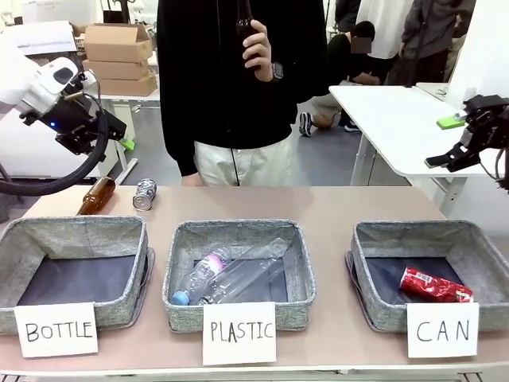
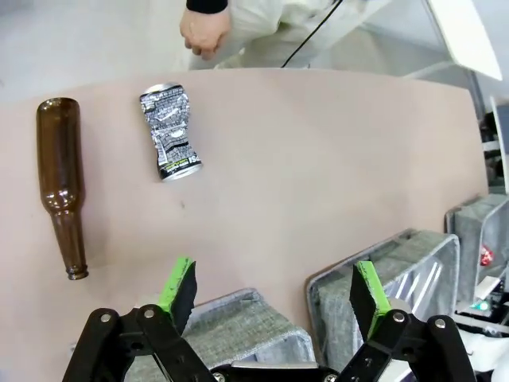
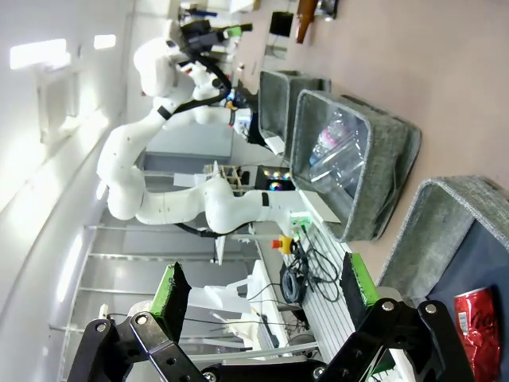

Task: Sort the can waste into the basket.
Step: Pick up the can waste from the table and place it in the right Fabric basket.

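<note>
A dented red can (image 1: 436,285) lies inside the grey woven basket (image 1: 367,274) carded "CAN" at the front right; in the right wrist view the red can (image 3: 483,330) rests on that basket's (image 3: 445,208) dark lining. A dented silver can (image 1: 144,194) with dark print lies on its side on the bare table at the back left, also seen as the silver can (image 2: 171,131) in the left wrist view. My left gripper (image 1: 107,129) (image 2: 274,290) hangs open above the left end, empty. My right gripper (image 1: 445,161) (image 3: 262,290) hovers open and empty, high at the right.
A brown glass bottle (image 1: 97,195) (image 2: 61,183) lies next to the silver can. The "BOTTLE" basket (image 1: 119,239) sits front left. The "PLASTIC" basket (image 1: 302,263) in the middle holds clear bottles. A person (image 1: 231,87) stands at the far edge holding a dark bottle (image 1: 245,24).
</note>
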`<state>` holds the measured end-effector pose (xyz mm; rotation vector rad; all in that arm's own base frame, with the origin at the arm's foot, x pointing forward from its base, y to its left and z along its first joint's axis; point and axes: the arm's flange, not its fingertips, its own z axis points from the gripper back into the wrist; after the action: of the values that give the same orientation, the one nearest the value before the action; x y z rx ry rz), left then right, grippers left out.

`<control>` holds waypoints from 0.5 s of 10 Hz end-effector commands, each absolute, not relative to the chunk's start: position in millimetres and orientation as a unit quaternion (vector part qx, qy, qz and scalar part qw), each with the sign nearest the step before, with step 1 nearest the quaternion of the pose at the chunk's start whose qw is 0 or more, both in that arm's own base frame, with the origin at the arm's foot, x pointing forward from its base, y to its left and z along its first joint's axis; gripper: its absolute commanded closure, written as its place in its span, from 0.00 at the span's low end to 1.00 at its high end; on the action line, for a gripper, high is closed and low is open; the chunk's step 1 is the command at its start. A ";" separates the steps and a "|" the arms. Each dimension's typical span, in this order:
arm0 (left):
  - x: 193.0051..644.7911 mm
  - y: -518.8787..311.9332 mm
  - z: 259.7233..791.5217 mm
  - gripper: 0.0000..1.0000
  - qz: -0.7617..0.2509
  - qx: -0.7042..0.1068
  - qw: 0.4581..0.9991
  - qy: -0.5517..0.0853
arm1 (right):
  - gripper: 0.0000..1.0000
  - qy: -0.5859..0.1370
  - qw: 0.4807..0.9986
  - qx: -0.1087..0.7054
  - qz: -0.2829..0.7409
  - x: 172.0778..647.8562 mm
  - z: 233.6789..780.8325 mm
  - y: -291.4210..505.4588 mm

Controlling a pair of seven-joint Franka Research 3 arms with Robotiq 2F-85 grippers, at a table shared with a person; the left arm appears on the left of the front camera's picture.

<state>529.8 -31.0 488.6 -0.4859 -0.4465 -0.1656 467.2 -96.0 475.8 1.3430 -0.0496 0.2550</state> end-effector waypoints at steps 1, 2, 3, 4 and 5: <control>518.3 -1.8 494.9 0.00 -0.073 -0.292 0.927 -0.223 | 0.00 -0.031 0.777 0.616 0.129 466.2 475.5 -96.7; 503.9 12.7 503.0 0.00 -0.082 -0.309 0.919 -0.230 | 0.00 -0.031 0.777 0.616 0.129 466.2 475.5 -96.7; 482.7 34.5 512.8 0.00 -0.094 -0.337 0.907 -0.233 | 0.00 -0.031 0.777 0.616 0.129 466.2 475.5 -96.7; 455.4 67.3 521.9 0.00 -0.061 -0.373 0.890 -0.254 | 0.00 -0.031 0.777 0.616 0.129 466.2 475.5 -96.7; 427.2 99.6 522.1 0.00 -0.039 -0.407 0.877 -0.254 | 0.00 -0.031 0.777 0.616 0.129 466.2 475.5 -96.7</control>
<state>457.2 72.5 527.2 -0.7678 -0.5178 -0.1079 467.2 -96.4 475.8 1.3429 -0.0502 0.2544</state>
